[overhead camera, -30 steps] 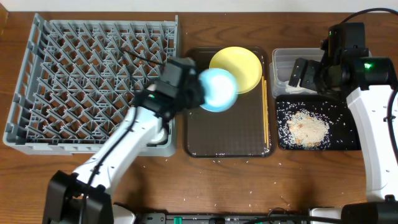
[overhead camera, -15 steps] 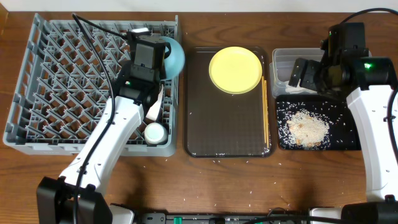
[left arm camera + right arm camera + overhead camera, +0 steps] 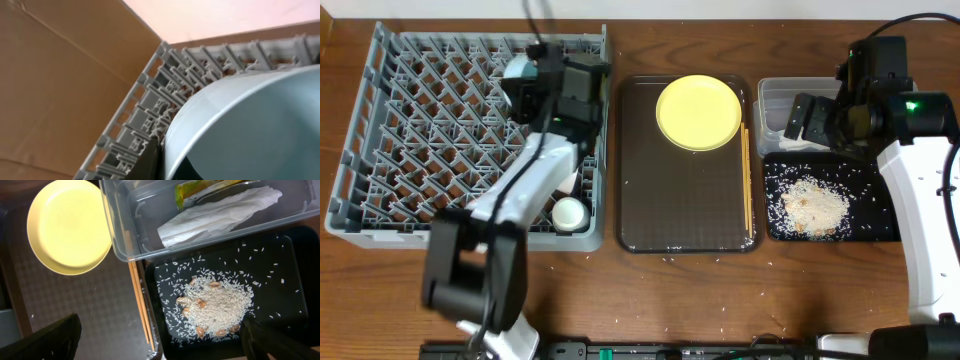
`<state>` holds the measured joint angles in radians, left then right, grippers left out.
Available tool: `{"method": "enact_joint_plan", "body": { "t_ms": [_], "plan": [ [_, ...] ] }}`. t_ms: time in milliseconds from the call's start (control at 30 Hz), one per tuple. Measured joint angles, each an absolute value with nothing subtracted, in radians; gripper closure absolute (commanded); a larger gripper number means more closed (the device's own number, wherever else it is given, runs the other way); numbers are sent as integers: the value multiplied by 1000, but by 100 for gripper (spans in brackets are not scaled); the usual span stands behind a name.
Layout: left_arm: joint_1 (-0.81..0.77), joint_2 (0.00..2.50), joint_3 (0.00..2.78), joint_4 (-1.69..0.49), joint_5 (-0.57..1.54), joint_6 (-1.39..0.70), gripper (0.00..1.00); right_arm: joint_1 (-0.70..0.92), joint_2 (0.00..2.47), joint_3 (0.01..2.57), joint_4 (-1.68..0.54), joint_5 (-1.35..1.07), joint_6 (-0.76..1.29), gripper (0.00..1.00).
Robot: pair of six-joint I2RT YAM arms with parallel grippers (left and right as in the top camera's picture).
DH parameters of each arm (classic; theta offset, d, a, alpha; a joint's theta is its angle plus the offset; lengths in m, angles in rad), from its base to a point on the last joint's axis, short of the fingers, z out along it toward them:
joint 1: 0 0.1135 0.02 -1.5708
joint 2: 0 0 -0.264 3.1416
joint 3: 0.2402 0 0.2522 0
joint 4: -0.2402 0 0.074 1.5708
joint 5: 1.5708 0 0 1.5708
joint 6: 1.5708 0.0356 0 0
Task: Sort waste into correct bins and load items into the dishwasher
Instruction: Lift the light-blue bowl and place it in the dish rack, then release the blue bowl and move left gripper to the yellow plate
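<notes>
My left gripper (image 3: pixel 536 82) is shut on the light blue dish (image 3: pixel 517 68), holding it on edge over the back of the grey dish rack (image 3: pixel 420 130). In the left wrist view the dish (image 3: pixel 250 125) fills the lower right of the frame, beside the rack's pegs (image 3: pixel 165 95). A small white cup (image 3: pixel 568 211) stands in the rack. The yellow plate (image 3: pixel 698 112) and chopsticks (image 3: pixel 747 175) lie on the brown tray. My right gripper (image 3: pixel 160 347) is open and empty above the clear tub (image 3: pixel 117 240), which holds the wrapper (image 3: pixel 200 190) and napkin (image 3: pixel 215 212). The black tray (image 3: pixel 280 280) holds the rice scraps (image 3: pixel 215 305).
The dark brown tray (image 3: pixel 685 210) lies between the rack and the bins. Loose rice grains (image 3: pixel 720 300) dot the black tray. A cardboard wall (image 3: pixel 60 75) rises behind the rack's far corner.
My left arm carried the blue dish from over the brown tray leftward to above the rack's back rows and turned it on edge. The right arm has not moved.
</notes>
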<state>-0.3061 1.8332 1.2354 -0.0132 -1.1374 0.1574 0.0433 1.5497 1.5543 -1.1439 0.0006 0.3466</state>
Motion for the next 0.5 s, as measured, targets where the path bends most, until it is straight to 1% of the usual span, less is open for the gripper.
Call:
{"method": "enact_joint_plan", "body": {
  "t_ms": [200,500],
  "plan": [
    [-351,1925,1236,43,-1260,236,93,43,1550,1554,-1144,1,347,1],
    [-425,1934,1236,34,-1310,265,93,43,1550,1554,-1144,1,347,1]
  ]
}}
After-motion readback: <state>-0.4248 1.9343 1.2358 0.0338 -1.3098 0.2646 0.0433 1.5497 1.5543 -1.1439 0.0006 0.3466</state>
